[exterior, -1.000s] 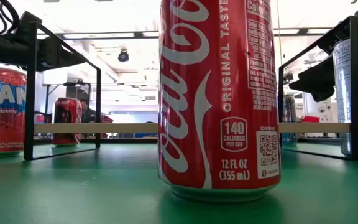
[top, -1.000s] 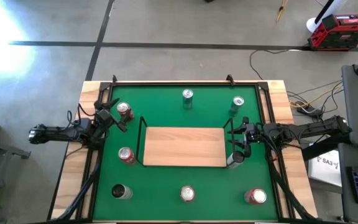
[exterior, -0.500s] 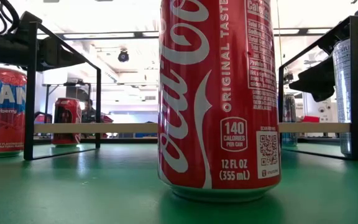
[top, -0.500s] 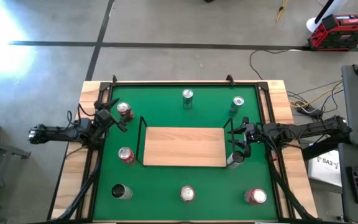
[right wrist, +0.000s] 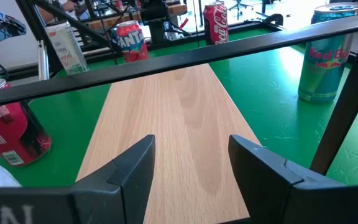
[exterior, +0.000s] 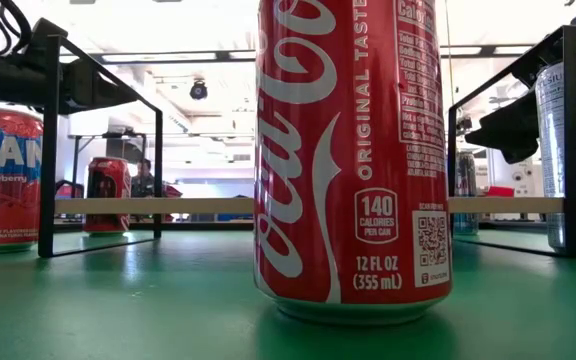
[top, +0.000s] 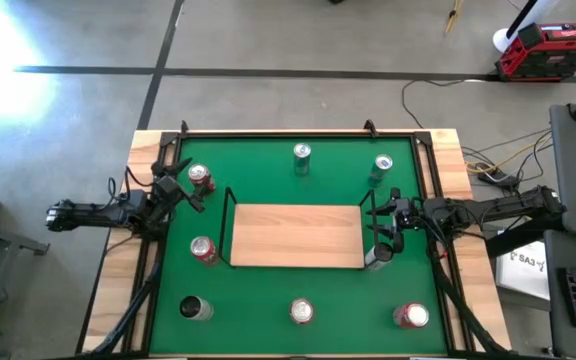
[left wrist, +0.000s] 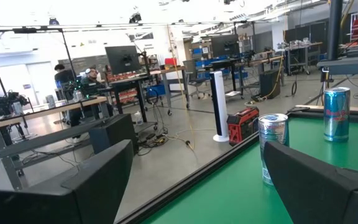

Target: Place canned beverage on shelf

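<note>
Flat rectangular light-wood shelf (top: 295,235) edged by a thin black wire frame with upright ends: lies at the middle of the green-matted tabletop (top: 268,175), board bare. Cans, all upright on the mat around it: tall silver can (top: 377,257) just beside the shelf's right end; red can (top: 203,250) near its left end; red can (top: 200,178) toward the far left; silver-topped can (top: 301,156) at the far edge; slim blue-and-silver can (top: 381,167) at the far right; white can (top: 193,308) with a black top, red Coca-Cola can (top: 301,311) and red can (top: 411,316) along the near edge. Right gripper (top: 387,229): at the shelf's right end, just above the tall silver can, fingers part open with a gap showing between them in the wrist view, nothing held. Left gripper (top: 190,187): beside the far-left red can, fingers spread wide, nothing between them in the wrist view.
</note>
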